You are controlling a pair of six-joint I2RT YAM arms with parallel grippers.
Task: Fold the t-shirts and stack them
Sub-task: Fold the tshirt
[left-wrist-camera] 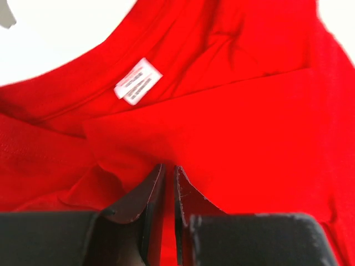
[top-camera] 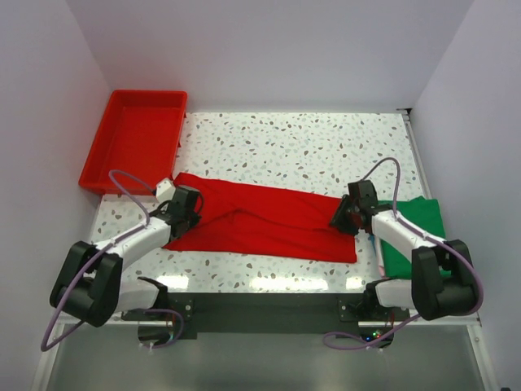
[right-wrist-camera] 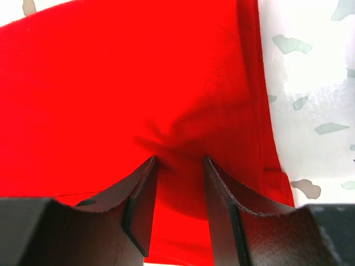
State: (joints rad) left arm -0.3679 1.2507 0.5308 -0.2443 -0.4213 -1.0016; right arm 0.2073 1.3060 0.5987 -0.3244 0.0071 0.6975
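Note:
A bright red t-shirt (top-camera: pixel 269 221) lies stretched left to right across the speckled table (top-camera: pixel 301 151), partly folded lengthwise. Its white neck label (left-wrist-camera: pixel 137 81) shows in the left wrist view, just inside the collar. My left gripper (top-camera: pixel 189 213) is at the shirt's collar end, its jaws (left-wrist-camera: pixel 169 169) nearly together with a fold of red cloth pinched between them. At the shirt's right end my right gripper (top-camera: pixel 346 217) has its jaws (right-wrist-camera: pixel 180 160) part open around a bunched thickness of the red t-shirt (right-wrist-camera: pixel 138 83), and wrinkles spread from the fingertips. A folded green t-shirt (top-camera: pixel 417 236) lies at the right edge.
A rigid red plastic tray (top-camera: pixel 134 147) stands at the back left corner, overhanging the table's edge. White walls close in the left, back and right sides. Bare speckled tabletop (right-wrist-camera: pixel 316 83) shows just right of the shirt's hem.

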